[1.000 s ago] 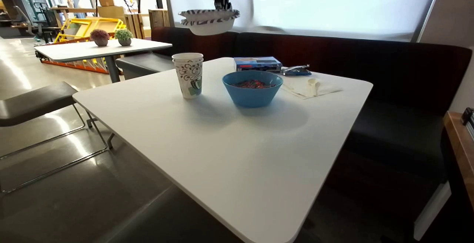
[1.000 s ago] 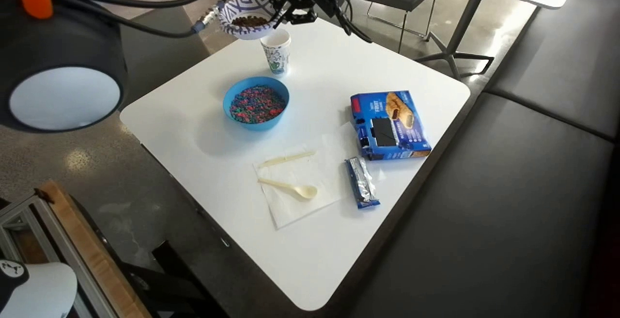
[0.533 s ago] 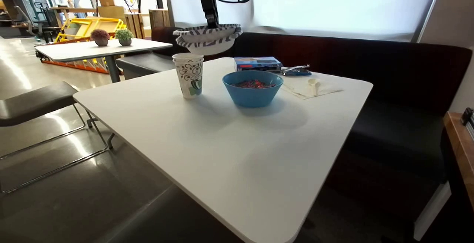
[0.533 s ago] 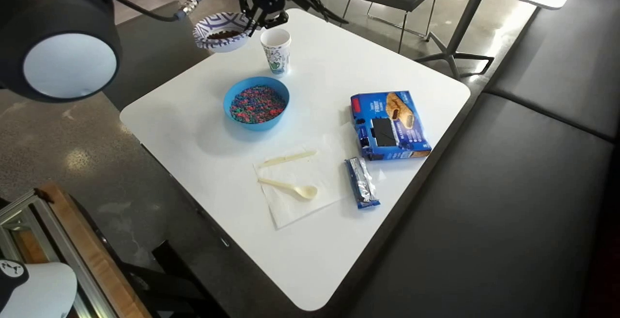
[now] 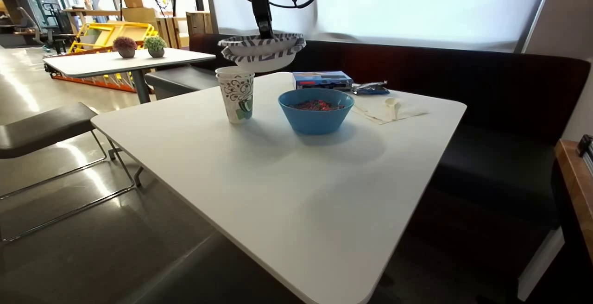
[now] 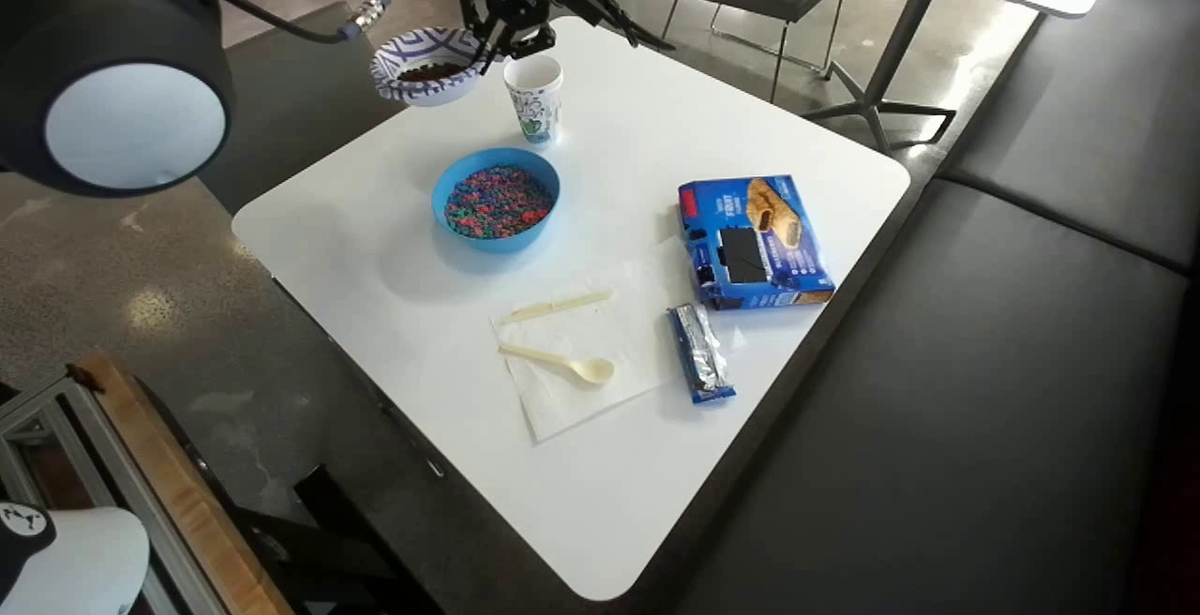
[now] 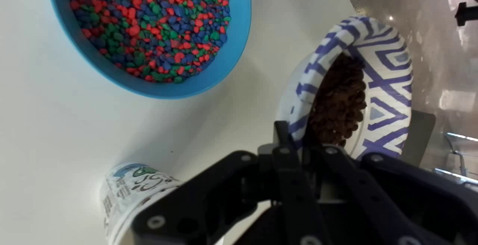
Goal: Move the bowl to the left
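Patterned bowl [image 6: 424,50] in the jaws, near the cup [image 6: 536,107]

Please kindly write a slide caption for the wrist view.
Gripper pinching the rim of a purple-patterned bowl of brown pellets, near a blue bowl of multicolored bits.

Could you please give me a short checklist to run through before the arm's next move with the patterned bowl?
1. Grip: ok; the gripper pinches the patterned bowl at its rim.
2. Contents: ok; the brown pieces lie inside it.
3. Clearance from the white cups: cannot tell; the gripper overlaps them in the wrist view.
4. Blue bowl: ok; it stands upright on the table, apart from the patterned bowl.
5. Safe to release: not ok; the patterned bowl hangs in the air, partly past the table's edge in the wrist view.
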`<state>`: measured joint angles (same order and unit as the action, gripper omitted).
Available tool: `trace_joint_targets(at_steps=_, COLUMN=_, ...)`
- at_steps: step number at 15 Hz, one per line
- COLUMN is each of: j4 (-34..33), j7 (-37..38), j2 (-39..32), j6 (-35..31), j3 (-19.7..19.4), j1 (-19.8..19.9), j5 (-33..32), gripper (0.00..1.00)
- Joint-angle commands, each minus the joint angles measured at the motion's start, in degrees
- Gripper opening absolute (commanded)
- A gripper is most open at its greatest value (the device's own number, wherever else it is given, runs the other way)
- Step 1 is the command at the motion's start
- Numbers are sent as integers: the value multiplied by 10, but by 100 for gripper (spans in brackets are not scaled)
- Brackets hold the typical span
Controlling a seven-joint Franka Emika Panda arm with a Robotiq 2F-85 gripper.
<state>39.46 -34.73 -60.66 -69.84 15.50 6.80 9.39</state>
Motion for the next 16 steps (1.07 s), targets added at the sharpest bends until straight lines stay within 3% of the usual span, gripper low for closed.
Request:
trace_joint_targets(at_steps=1, j4=30, j7=-56, j2=3, j6=-5, j3=6, j1=-14, j5=-13, gripper=2)
trace_joint_targets(at_steps=5, j4=71, j7=-104, j2=7, j6=-16, j3=1, j1=-35, j5=-25, gripper=2)
trace_joint_targets(at_steps=11, j4=167, j7=-128, j2=24, j6=-128, j3=-1, j1=-54, j5=-46, gripper=2)
trace_joint_targets(at_steps=16, j4=239, j7=-143, j2=55, j6=-180, j3=0, j1=-64, j5=-53, gripper=2)
